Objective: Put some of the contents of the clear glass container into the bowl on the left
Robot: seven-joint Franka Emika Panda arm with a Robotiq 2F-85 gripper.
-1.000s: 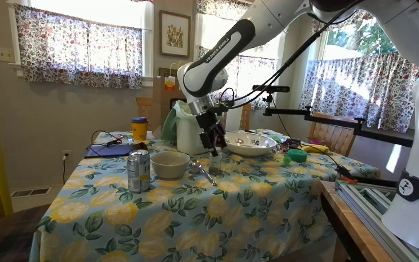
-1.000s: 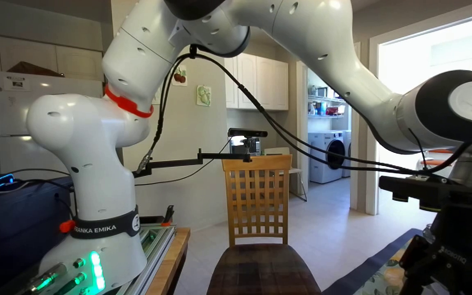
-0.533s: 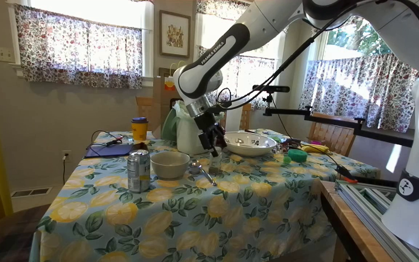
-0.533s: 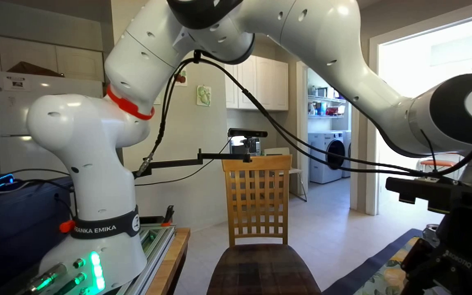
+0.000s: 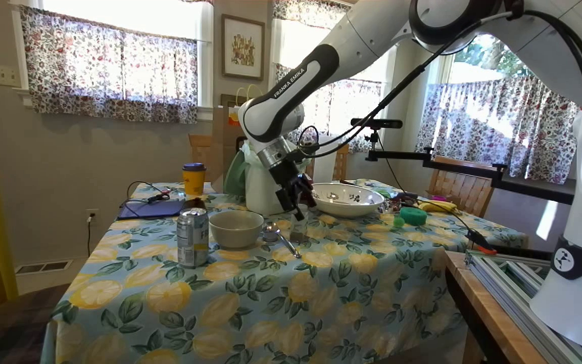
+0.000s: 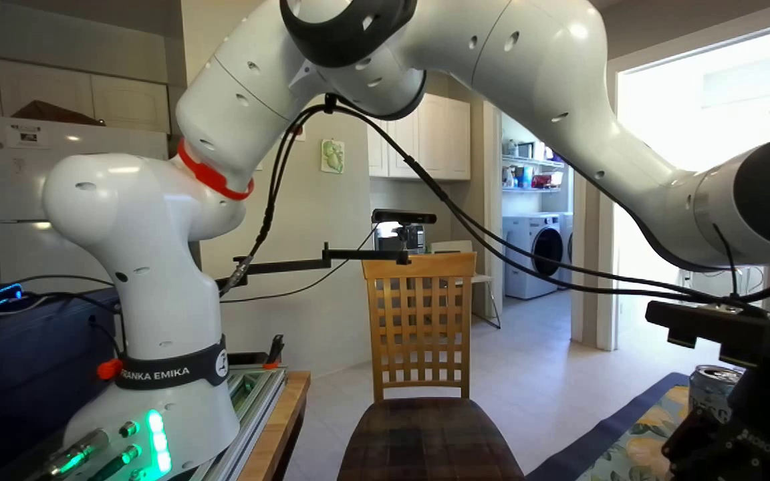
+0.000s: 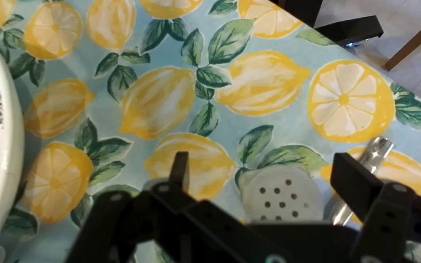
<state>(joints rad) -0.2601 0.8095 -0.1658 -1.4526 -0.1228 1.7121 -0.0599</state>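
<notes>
Home kitchen, flowered curtains (image 5: pixel 109 71), lemon-print tablecloth (image 5: pixel 250 308), white fridge (image 6: pixel 24 180), wall cabinets (image 6: pixel 448 133), front-loading laundry machine (image 6: pixel 525 230)

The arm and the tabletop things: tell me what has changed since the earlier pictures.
The arm sank and shifted left in an exterior view; its tool tilted slightly and ended barely lower. That uncovers more of the can in an exterior view. Nothing was visibly taken hold of or let go: the tool is open. The clear glass container, small round bowl, metal spoon, can and wide patterned bowl stayed put.
</notes>
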